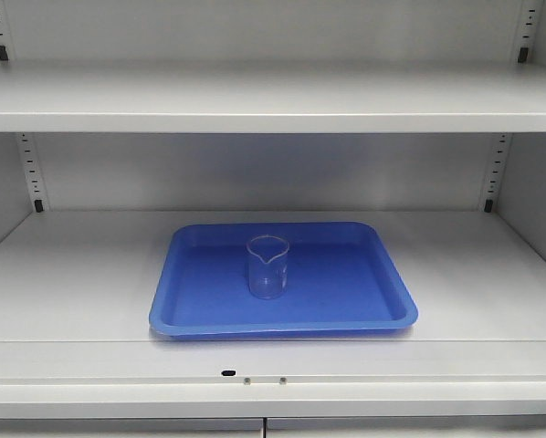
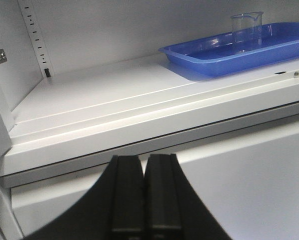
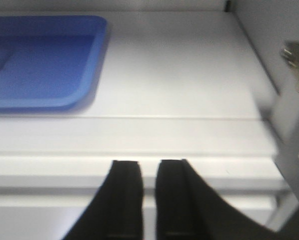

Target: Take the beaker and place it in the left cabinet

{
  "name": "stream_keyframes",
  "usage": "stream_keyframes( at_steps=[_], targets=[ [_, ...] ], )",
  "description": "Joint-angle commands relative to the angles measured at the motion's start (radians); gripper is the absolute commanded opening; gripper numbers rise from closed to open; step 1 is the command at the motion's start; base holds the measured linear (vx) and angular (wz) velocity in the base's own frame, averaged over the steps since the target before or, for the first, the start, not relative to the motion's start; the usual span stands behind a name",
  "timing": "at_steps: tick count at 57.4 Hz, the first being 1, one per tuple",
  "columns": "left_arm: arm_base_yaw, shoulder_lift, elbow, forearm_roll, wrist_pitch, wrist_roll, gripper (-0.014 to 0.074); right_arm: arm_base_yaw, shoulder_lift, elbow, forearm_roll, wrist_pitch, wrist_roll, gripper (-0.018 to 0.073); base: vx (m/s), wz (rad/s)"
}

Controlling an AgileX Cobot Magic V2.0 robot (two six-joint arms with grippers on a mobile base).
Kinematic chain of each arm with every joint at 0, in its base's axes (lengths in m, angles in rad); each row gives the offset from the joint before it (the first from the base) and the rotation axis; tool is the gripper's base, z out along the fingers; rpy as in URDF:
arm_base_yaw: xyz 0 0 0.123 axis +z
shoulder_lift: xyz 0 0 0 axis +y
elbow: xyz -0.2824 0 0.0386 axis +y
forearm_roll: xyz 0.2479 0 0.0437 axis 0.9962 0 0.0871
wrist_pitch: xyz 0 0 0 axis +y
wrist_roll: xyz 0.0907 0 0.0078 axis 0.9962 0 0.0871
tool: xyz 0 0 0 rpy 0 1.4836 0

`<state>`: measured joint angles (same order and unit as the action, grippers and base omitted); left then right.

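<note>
Cabinet: the light grey metal shelving cabinet [image 1: 273,100] fills the whole front view, with 2 wide flat shelves and slotted rails in the back corners; the lower shelf is open at the front, which leaves a free way in for either arm.
Tray: a blue rectangular plastic tray [image 1: 346,274] lies flat in the lower middle of the front view, near the shelf's front edge; its raised rim would likely keep glassware from sliding off.
Beaker: the small clear glass beaker [image 1: 267,266] stands upright on the tray, a little left of its centre, spout toward the camera; nothing touches it. In the left wrist view it shows at the upper right [image 2: 246,31], well apart from the gripper.
Left gripper: [image 2: 143,192] at the bottom centre of its view, below and in front of the shelf edge, fingers pressed together and empty.
Right gripper: [image 3: 148,200] at the bottom centre of its view, also short of the shelf, a narrow slit between the fingers, holding nothing; the tray corner sits at that view's upper left.
Stage: judged from this, the beaker already rests inside the cabinet with both arms clear of it.
</note>
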<state>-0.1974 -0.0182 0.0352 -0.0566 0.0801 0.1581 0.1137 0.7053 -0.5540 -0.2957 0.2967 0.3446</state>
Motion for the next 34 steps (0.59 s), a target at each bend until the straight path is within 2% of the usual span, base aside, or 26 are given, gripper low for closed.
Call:
stream_keyframes(
  at_steps=[1, 11, 19, 24, 29, 31, 34],
  targets=[
    [-0.006, -0.009, -0.026, -0.005, -0.087, -0.002, -0.0006, -0.039, -0.149, 0.088, 0.0, -0.128, -0.017, 0.0001, 0.0, 0.0],
    [-0.006, -0.009, -0.026, -0.005, -0.087, -0.002, -0.0006, -0.106, -0.398, 0.269, 0.009, -0.128, -0.053, -0.001, 0.0, 0.0],
    [-0.006, -0.009, -0.026, -0.005, -0.087, -0.002, -0.0006, -0.156, -0.537, 0.411, 0.103, -0.14, -0.136, -0.0008, 0.0, 0.0],
    [-0.006, -0.009, -0.026, -0.005, -0.087, -0.002, -0.0006, -0.164, -0.618, 0.505, 0.178, -0.17, -0.209, -0.0008, 0.0, 0.0],
    [-0.006, -0.009, -0.026, -0.005, -0.087, -0.002, -0.0006, -0.162, -0.702, 0.595, 0.206, -0.223, -0.254, -0.0008, 0.0, 0.0],
    [-0.006, -0.009, -0.026, -0.005, -0.087, -0.002, -0.0006, -0.162, -0.74, 0.588, 0.212, -0.161, -0.257, -0.0008, 0.0, 0.0],
    [-0.006, -0.009, -0.026, -0.005, -0.087, -0.002, -0.0006, -0.162, -0.728, 0.583, 0.199, -0.151, -0.261, -0.0008, 0.0, 0.0]
  ],
)
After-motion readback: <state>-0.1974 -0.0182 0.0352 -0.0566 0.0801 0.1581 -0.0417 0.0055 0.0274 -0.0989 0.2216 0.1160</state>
